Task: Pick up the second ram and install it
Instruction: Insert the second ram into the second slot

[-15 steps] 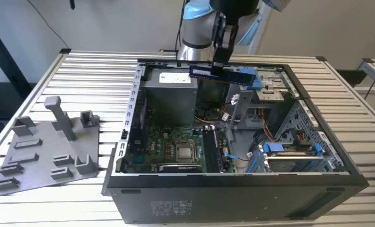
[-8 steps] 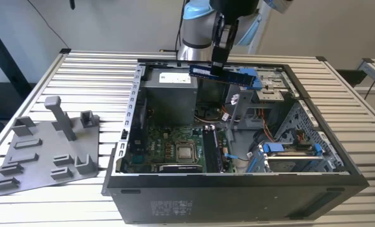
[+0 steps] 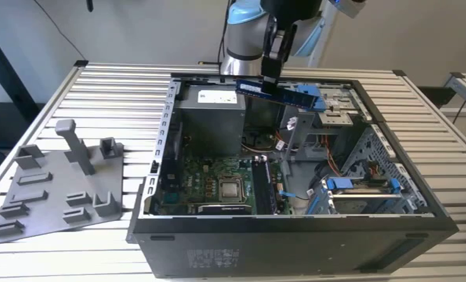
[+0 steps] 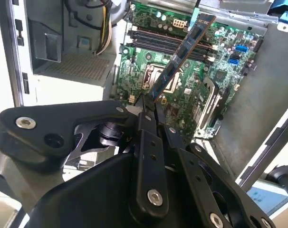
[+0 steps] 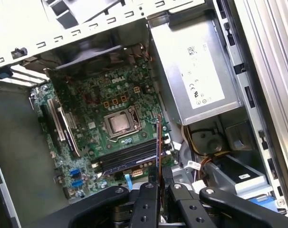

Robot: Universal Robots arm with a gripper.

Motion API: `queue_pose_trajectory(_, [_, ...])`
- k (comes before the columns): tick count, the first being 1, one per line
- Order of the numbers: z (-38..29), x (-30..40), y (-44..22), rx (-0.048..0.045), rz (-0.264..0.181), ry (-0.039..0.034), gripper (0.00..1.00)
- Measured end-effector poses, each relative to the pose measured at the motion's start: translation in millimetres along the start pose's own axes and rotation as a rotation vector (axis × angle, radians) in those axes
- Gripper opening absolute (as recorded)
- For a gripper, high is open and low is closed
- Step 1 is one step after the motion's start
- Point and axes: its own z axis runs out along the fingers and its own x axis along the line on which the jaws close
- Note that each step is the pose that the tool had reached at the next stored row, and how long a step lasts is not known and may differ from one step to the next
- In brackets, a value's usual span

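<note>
jaws on second ram point(image 4: 179, 54) above case point(image 3: 295, 249)

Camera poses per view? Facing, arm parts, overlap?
Exterior view: off-arm, high, looking down into the open PC case; arm and tool holding the second ram show.
First wrist view: on the wrist, facing motherboard and power supply; tool fingers show.
Second wrist view: on the wrist, facing motherboard; tool links show.
Both wrist views share second ram, motherboard.
</note>
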Motion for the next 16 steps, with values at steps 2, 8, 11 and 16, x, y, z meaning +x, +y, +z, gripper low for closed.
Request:
queue_pose_trajectory(2, [0.0,0.0,0.0,-0.0002,0.019,-0.0008,0.14])
queue_pose_trajectory(8, [0.1,0.0,0.0,-0.0006,0.076,-0.0032,0.14])
queue_pose_trajectory(11, [0.2,0.0,0.0,-0.0008,0.105,-0.0045,0.14])
queue_pose_trajectory(16, [0.3,0.0,-0.1,-0.0012,0.157,-0.0067,0.14])
